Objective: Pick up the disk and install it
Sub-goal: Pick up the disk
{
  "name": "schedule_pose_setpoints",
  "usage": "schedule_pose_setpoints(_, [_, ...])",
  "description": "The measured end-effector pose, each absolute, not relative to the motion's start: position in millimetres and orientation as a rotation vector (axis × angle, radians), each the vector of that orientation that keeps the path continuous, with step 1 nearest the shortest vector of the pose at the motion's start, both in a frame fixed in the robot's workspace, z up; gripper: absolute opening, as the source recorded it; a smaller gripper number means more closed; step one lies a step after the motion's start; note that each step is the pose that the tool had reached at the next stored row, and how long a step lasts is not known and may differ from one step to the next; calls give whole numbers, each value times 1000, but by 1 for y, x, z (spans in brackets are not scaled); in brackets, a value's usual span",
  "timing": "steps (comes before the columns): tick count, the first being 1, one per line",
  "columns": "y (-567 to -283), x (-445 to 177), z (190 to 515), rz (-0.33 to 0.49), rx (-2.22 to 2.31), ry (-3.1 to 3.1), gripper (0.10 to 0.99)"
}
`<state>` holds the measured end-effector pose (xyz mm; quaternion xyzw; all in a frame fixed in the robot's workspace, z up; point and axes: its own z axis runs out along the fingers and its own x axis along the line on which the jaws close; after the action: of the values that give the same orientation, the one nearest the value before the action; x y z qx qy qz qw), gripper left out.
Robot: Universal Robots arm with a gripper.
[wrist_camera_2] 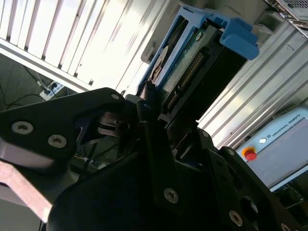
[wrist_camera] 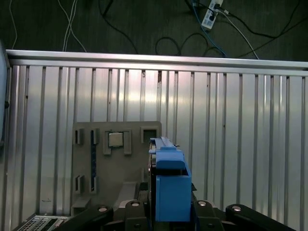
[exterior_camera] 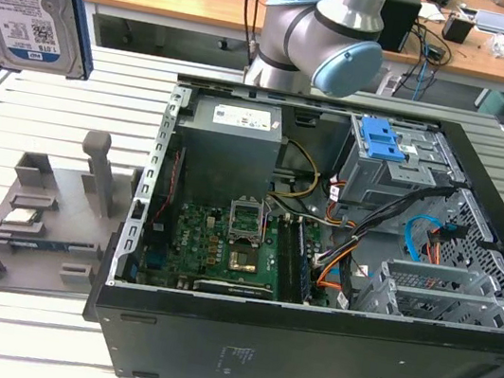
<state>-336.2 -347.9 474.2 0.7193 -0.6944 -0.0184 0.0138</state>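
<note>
The disk (exterior_camera: 33, 6), a silver hard drive with a white-and-blue label in a blue bracket, hangs in the air at the exterior view's upper left, above the slatted table and left of the open computer case (exterior_camera: 318, 257). In both wrist views my gripper (wrist_camera: 168, 208) is shut on it: the black fingers (wrist_camera_2: 147, 113) clamp the drive's two flat sides. The blue bracket (wrist_camera: 169, 180) faces the first wrist view, edge on. The connector edge of the disk (wrist_camera_2: 190, 72) shows in the second wrist view.
A grey fixture plate (exterior_camera: 42, 213) with upright posts and a small chip lies on the table under the disk, also seen as the plate (wrist_camera: 113, 163). Inside the case are the grey power supply (exterior_camera: 230, 142), the blue-latched drive cage (exterior_camera: 386, 158) and loose cables (exterior_camera: 419, 225).
</note>
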Motion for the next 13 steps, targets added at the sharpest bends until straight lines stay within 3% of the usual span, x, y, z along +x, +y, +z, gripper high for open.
schedule_pose_setpoints(13, [-348,-295,474,-57,2240,-2162,361])
